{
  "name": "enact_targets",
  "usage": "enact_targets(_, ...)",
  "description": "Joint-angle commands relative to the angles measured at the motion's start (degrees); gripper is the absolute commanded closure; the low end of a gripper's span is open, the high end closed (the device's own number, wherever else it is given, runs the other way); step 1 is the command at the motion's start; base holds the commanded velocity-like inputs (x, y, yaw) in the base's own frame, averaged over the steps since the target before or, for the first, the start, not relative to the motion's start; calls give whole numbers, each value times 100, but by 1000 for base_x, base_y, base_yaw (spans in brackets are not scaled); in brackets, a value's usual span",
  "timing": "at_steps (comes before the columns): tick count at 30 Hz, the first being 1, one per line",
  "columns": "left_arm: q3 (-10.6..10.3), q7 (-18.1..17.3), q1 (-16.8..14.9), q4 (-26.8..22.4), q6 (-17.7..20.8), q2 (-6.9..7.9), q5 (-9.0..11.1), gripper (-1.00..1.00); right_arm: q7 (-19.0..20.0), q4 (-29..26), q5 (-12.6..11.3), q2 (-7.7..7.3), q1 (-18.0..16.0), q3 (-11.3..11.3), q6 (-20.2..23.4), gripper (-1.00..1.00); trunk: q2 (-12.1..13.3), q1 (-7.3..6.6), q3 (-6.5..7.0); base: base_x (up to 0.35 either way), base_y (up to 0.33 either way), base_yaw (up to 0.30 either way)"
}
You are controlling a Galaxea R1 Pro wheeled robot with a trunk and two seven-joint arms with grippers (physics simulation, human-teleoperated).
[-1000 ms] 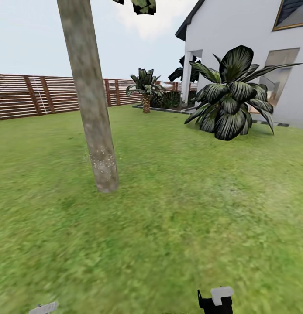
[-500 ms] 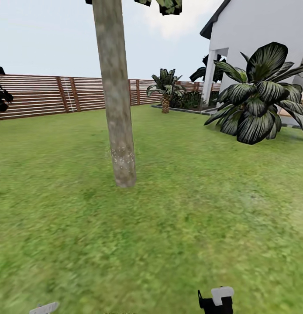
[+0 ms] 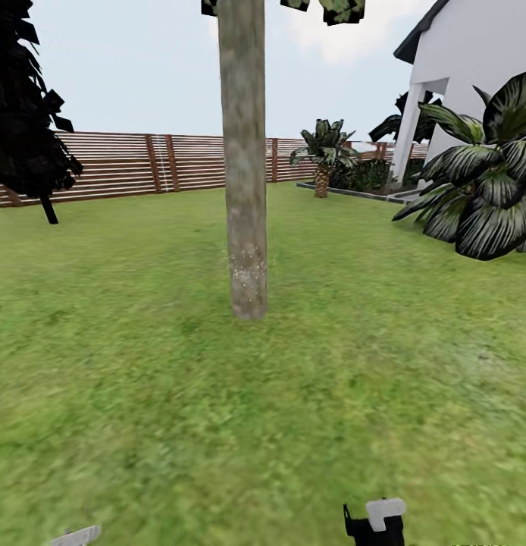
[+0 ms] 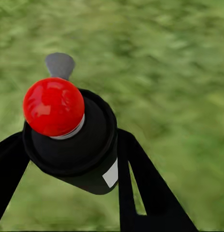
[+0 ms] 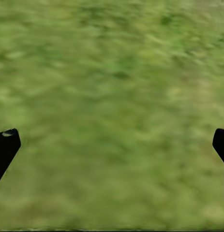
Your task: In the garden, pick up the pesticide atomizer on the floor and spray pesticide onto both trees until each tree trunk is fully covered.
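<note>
**Trunk dead ahead, atomizer in the left gripper**

The lawn [image 3: 142,394] spreads wide to a brown slatted fence [image 3: 111,163], with a white house [image 3: 483,68] at the right. A broad-leaved bush [image 3: 490,189] stands before the house, a dark narrow tree [image 3: 24,114] at the left, a short palm [image 3: 322,155] near the fence. The tree trunk [image 3: 244,167] rises mid-lawn, pale speckles low on it, open grass in front. The left gripper [image 4: 68,159] has its black fingers closed against the pesticide atomizer [image 4: 75,140], a black can with red cap and grey nozzle. The right gripper [image 5: 112,145] is spread wide, holding nothing, over grass.
</note>
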Motion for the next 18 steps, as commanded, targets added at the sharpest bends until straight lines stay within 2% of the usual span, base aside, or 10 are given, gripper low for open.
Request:
enact_targets(1,51,-28,-6,5,-17,-1,-36,100,-42,3,61,1,-2,-23,-11,-100,-2,-5,-5,-324,94,282)
enact_targets(6,50,-25,-6,4,-17,-1,-35,100,-42,3,61,1,-2,-21,-11,-100,-2,-5,-5,-305,127,282)
enact_targets(9,51,-25,-6,4,-17,-1,-39,100,-42,3,61,1,-2,-21,-11,-100,-2,-5,-5,-145,51,282)
enact_targets(18,51,-25,-6,4,-17,-2,-36,100,-42,3,61,1,-2,-21,-11,-100,-2,-5,-5,-11,-177,282)
